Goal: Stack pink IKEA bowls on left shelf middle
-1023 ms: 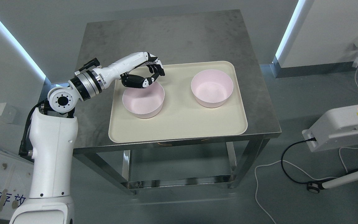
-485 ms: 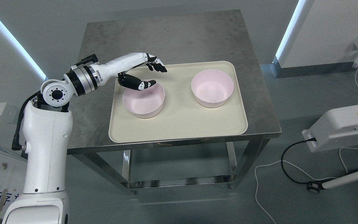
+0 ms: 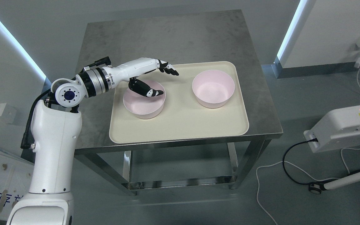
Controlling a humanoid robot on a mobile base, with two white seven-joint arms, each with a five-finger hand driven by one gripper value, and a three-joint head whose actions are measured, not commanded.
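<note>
Steel table (image 3: 180,34), cream tray (image 3: 180,125) on its front half, two pink bowls inside.

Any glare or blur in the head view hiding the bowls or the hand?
Head view: sharp overall, no motion blur on the left hand; both pink bowls evenly lit with soft inner shadows; bright light strips blow out at the upper corners, off the tray.
</note>
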